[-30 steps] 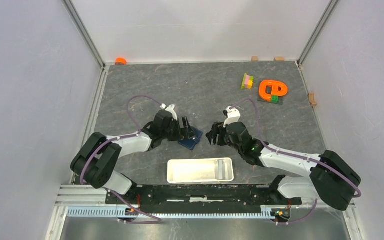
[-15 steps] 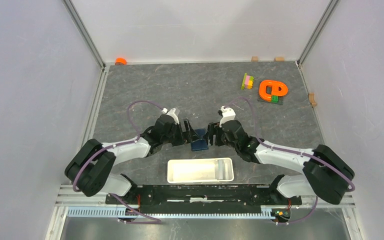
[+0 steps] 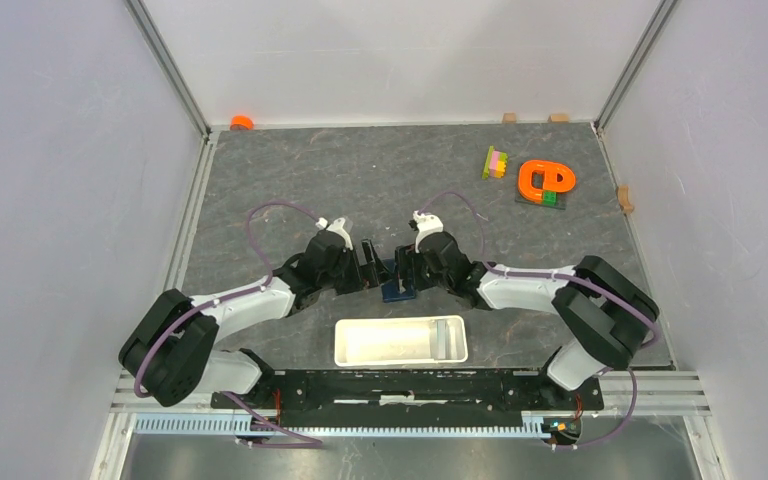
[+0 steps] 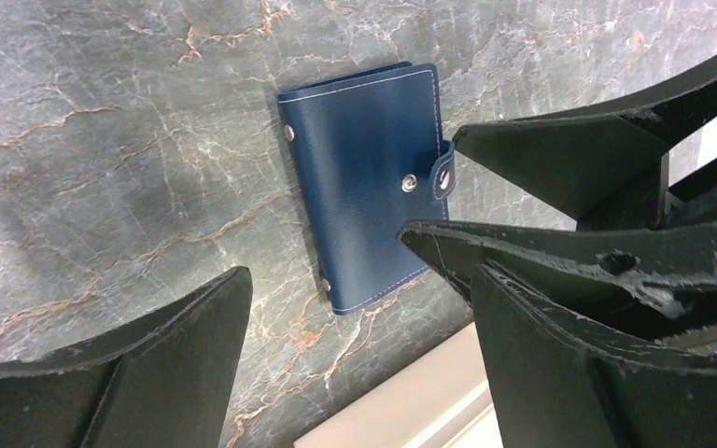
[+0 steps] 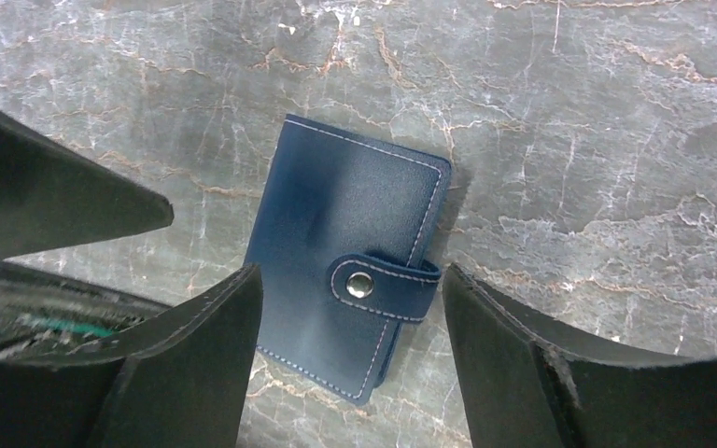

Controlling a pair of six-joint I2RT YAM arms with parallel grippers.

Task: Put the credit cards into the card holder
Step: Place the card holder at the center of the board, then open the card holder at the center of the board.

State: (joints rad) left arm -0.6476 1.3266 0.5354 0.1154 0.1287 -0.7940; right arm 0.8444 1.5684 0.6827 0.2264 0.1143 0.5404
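Navy-blue snapped-shut folding card holder (image 5: 336, 205) lay on the grey marbled desk (image 5: 616, 140), straddled by the right gripper (image 5: 353, 280), which had swung in opposite the left gripper (image 4: 359, 280). Both wide, empty. Unsnapping probably next.

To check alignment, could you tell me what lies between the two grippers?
The card holder, snapped shut, lies between the left gripper and right gripper; the top view shows it.

Card holder (image 5: 336, 215): navy leather-look, fine matt grain, pale stitching, shiny metal snap (image 5: 360, 286). Table (image 5: 597, 140): grey veined stone-look, matt.
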